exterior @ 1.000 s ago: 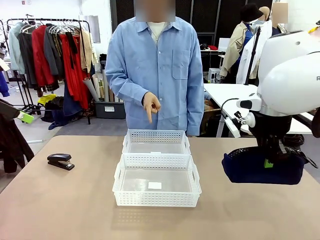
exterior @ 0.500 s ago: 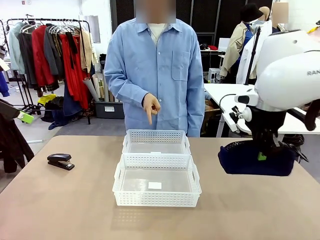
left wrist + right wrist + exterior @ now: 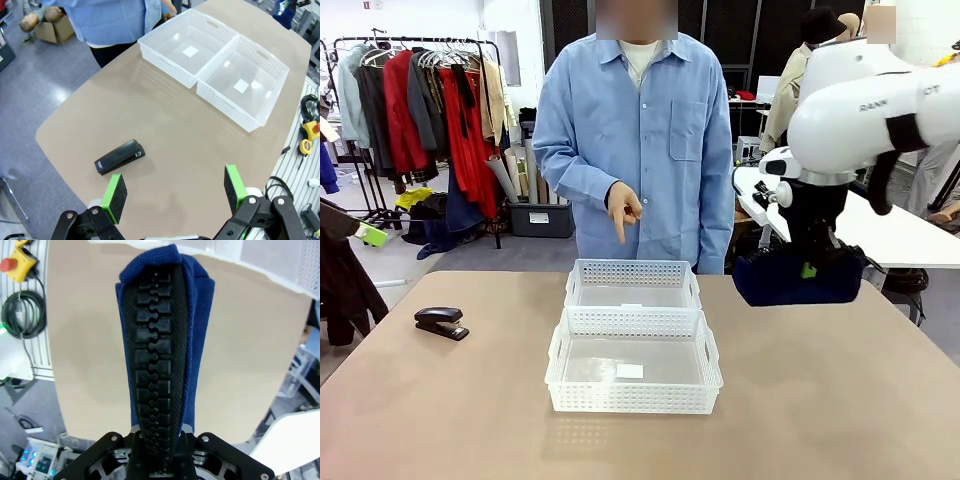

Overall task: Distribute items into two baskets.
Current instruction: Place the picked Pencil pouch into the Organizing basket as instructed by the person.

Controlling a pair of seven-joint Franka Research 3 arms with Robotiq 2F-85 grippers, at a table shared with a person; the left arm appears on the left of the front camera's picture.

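Front view: the right gripper [image 3: 807,268], clamped on the navy pouch [image 3: 770,283], has lifted it and carried it toward the two baskets [image 3: 632,322], both empty; placement looks close.
Left wrist view: the left gripper [image 3: 175,192] hangs with fingers wide, and the stapler [image 3: 120,156] lies on the table near it.
Right wrist view: the fingers pinch the pouch's zip edge.

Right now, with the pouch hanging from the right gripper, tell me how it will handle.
The pouch is probably soft but not limp: pinched at its zip by the right gripper, it holds a blocky shape. It seems light, carried level by one narrow pinch. Nearly as wide as the far basket, it may catch its rim.
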